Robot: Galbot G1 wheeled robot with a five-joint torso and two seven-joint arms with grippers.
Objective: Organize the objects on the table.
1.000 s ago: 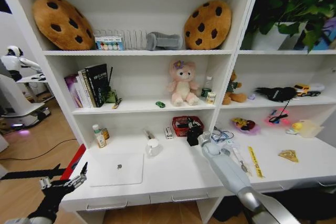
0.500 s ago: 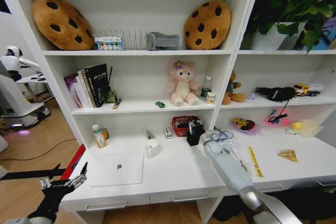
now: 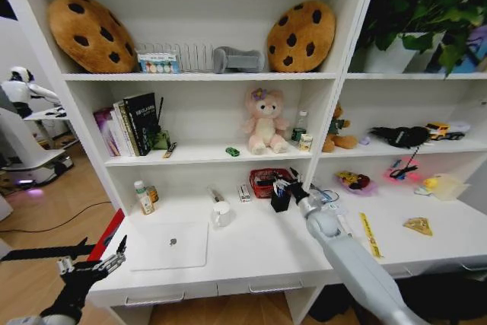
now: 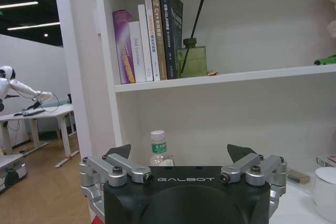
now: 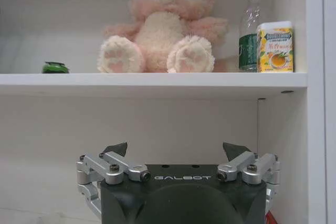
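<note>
Right gripper [image 3: 283, 188]: fingers spread, holding nothing, above the table's [image 3: 259, 253] back edge, just before the red basket [image 3: 266, 181].
Left gripper [image 3: 93, 267]: open, empty, off the front-left corner.
White mug [image 3: 221, 214]: mid-table; probably light, rigid, slippery; grasp the rim.
Laptop [image 3: 169, 245]: front-left; thin; grip an edge.

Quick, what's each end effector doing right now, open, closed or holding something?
Left end effector: open, empty, beside the table.
Right end effector: open, empty, by the red basket.
</note>
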